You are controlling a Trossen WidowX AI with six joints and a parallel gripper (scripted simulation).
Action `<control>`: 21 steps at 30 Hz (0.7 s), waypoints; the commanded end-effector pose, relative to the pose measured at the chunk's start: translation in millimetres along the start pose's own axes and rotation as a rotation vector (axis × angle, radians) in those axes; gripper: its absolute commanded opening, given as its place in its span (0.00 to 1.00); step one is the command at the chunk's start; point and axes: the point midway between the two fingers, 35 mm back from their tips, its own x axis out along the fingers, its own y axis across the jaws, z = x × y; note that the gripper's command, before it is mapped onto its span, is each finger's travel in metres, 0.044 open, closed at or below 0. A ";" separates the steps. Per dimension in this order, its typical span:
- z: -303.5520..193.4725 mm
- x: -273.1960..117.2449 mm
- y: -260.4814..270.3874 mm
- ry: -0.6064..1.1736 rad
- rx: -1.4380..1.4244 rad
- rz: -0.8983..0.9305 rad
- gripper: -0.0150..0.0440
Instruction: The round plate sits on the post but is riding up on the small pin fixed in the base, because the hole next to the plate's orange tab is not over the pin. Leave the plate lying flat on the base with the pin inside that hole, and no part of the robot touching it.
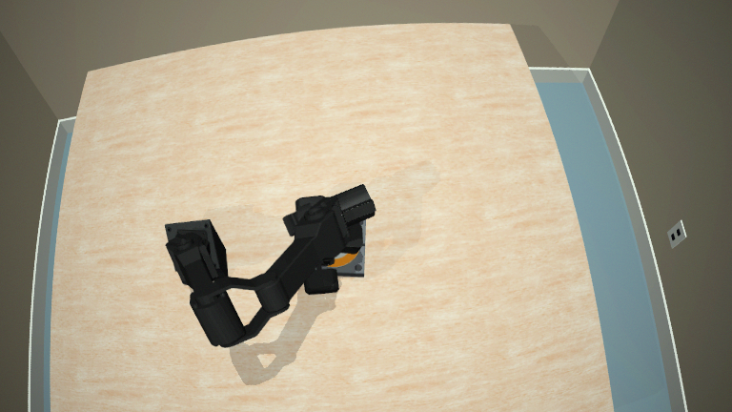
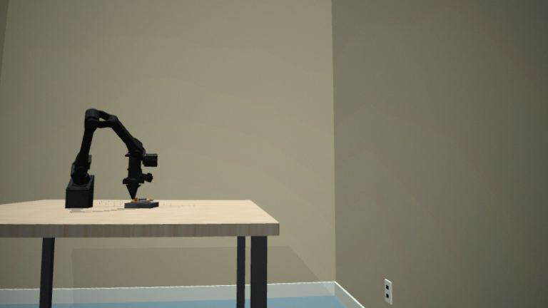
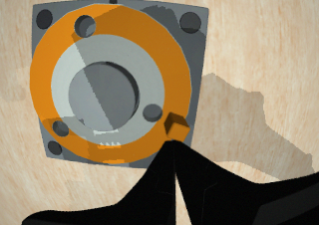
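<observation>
The round plate [image 3: 176, 76] [image 1: 343, 262] has an orange rim and a grey inner ring around a wide centre opening. It lies over the square dark grey base [image 3: 198, 51] [image 2: 141, 205] and looks slightly raised and tilted in the exterior view. The orange tab [image 3: 176, 127] is at the plate's lower right in the wrist view. The hole [image 3: 153, 112] beside it looks dark, with no pin visible in it. My gripper [image 3: 171, 146] [image 2: 133, 197] is shut and empty, its tips right at the tab's near side; contact cannot be told. The pin is hidden.
The plate has two more holes in its orange rim [image 3: 85, 26] [image 3: 61, 128]. The base has round dark corner marks. The arm's own mount [image 1: 189, 229] [image 2: 79, 196] stands on the wooden table [image 1: 458, 278] to the left of the base.
</observation>
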 end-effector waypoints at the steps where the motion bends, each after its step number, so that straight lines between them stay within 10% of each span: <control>1: 7.4 0.5 -6.0 -0.007 0.013 -0.011 0.25; 21: 14.6 0.5 -8.8 -0.008 0.013 -0.012 0.25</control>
